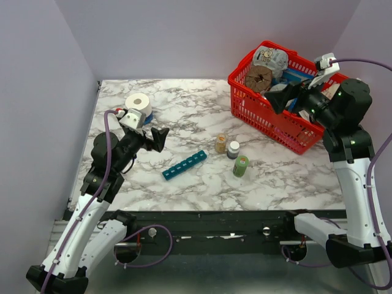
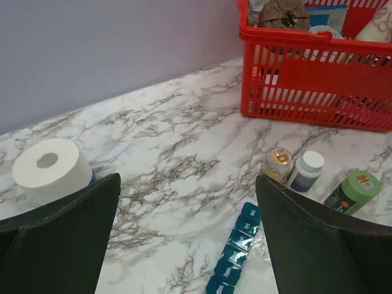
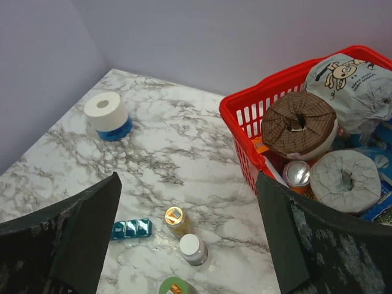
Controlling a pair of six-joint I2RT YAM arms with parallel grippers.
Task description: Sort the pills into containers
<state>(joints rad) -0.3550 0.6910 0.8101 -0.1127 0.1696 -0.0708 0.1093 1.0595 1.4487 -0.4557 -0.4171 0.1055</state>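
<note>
Basket (image 1: 260,113): red, far right corner of the table (image 1: 184,131), full.
Toilet roll (image 1: 138,104): far left, on end.
Green bottle (image 1: 241,165), amber bottle (image 1: 220,144), white-capped bottle (image 1: 233,149): clustered mid-table.

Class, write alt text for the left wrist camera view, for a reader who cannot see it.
The open, empty left gripper hangs over a marble table, with a teal pill organiser lying just ahead. Behind it stand a gold-capped bottle, a white-capped bottle and a green bottle, before a red basket; a toilet roll sits left.

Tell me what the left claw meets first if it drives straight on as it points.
Probably the red basket or the back wall, passing high over the teal pill organiser; depth is unclear, so it could be either.
</note>
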